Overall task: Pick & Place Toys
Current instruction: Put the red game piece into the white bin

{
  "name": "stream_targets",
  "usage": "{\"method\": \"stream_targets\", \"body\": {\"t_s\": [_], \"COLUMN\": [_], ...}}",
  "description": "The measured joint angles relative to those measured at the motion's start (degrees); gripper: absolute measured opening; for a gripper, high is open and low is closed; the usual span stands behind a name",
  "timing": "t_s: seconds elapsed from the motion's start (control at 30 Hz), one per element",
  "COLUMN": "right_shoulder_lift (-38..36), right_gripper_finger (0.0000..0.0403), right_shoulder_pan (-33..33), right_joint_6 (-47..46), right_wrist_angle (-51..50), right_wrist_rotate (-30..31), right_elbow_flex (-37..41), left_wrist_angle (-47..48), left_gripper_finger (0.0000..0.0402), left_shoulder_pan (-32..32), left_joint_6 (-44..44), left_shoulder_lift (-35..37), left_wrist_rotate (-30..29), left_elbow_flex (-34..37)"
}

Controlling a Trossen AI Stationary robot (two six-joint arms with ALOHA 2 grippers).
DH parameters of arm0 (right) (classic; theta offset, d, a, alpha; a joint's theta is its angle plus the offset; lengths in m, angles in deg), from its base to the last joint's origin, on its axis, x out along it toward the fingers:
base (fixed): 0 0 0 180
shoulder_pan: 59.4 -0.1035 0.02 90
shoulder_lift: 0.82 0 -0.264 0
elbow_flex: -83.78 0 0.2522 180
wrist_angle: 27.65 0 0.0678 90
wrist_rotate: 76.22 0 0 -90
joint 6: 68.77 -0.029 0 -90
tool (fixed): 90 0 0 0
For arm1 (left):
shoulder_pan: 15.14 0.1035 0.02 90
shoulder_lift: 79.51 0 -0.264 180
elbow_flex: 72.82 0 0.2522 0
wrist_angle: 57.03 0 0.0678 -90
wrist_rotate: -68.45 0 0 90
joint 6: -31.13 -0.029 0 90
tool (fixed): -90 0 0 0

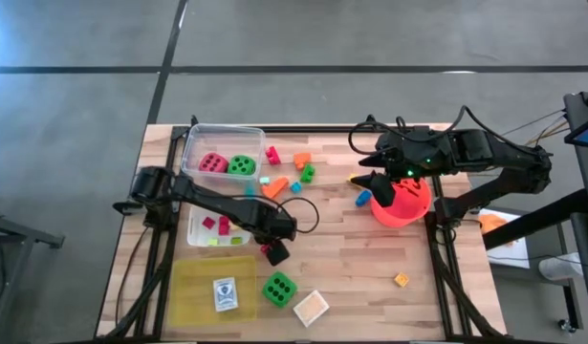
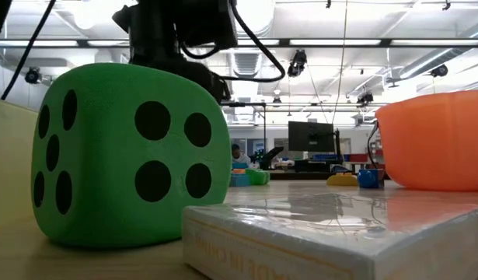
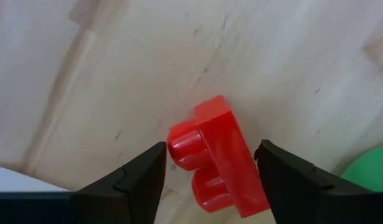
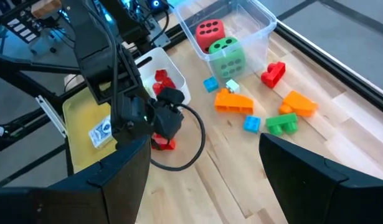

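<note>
The small red two-stud plastic block (image 3: 216, 158) lies on the bare wooden worktop (image 1: 370, 268), between the spread fingers of the left end effector (image 3: 210, 180); the jaws straddle it without visibly touching, so it is framed but not yet gripped. In the high view that left end effector (image 1: 274, 250) sits near the middle of the worktop, just above the big green die with black dots (image 1: 278, 288), its arm reaching in low from the left edge and bent at the elbow.

Judging by how things lie, the sorting is partly done: a pink die (image 1: 213, 163) and a second green die (image 1: 241, 165) sit in the clear plastic tub (image 1: 193, 143), and a few small pieces rest in the white tray (image 1: 194, 225). Still loose are the cluster of orange, green, blue and pink blocks (image 1: 292, 172) beside the tub, a small yellow block (image 1: 401, 279) near the right edge, the big green die, a square beige card (image 1: 311, 306), and a patterned card (image 1: 224, 293) lying on the yellow lid (image 1: 193, 287).

The right end effector (image 1: 370, 178) hangs beside the red-orange bucket (image 1: 413, 210), its fingers apart and holding nothing, its arm folded in from the right side
</note>
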Motion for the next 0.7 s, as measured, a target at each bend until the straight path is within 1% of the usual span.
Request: {"method": "stream_targets", "body": {"t_s": [0.13,0.53,0.7], "right_shoulder_lift": [0.0,0.0,0.0], "right_gripper_finger": [0.0292,0.0292,0.0292], "right_shoulder_pan": [0.0,0.0,0.0], "right_joint_6": [0.0,0.0,-0.2], "right_wrist_angle": [0.0,0.0,0.0], "right_wrist_rotate": [0.0,0.0,0.0], "right_elbow_flex": [0.0,0.0,0.0], "left_wrist_angle": [0.3,0.1,-0.2], "left_gripper_finger": [0.0208,0.0149,0.0142], "left_shoulder_pan": [-0.2,-0.3,-0.3], "left_joint_6": [-0.7,-2.1,-1.9], "left_shoulder_lift": [-1.2,-1.2,-1.2], "left_wrist_rotate": [1.2,2.4,2.7], "left_elbow_flex": [-0.2,-0.2,-0.2]}}
